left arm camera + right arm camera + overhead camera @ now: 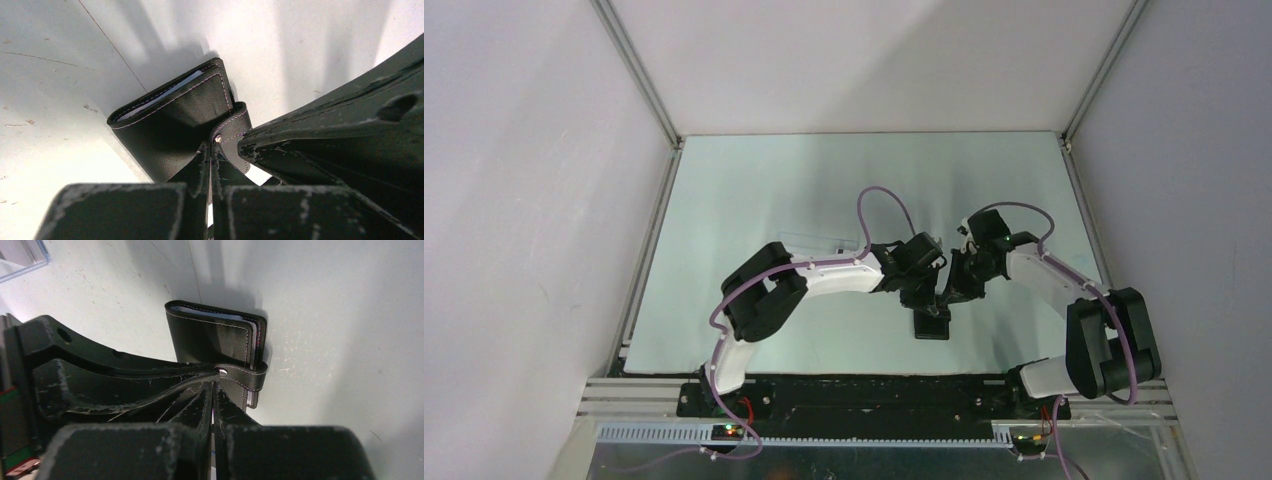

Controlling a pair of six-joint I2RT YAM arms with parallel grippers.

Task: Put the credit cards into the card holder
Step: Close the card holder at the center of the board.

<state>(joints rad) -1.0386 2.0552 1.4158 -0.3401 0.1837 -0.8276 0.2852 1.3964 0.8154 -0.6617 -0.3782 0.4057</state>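
**Black folded leather card holder (932,325) lying on the pale green table (754,190), with both claws at its snap tab (245,376).**
Thin whitish plastic credit cards (167,94) sit inside the fold, showing only as a pale edge, so their number cannot be told. The left gripper (210,152) and right gripper (214,387) are each clenched, tips meeting at the tab's metal stud. Whether either pinches the strap cannot be told. The clear rectangular plastic box (20,257) is cut off at the frame corner, its contents unseen.
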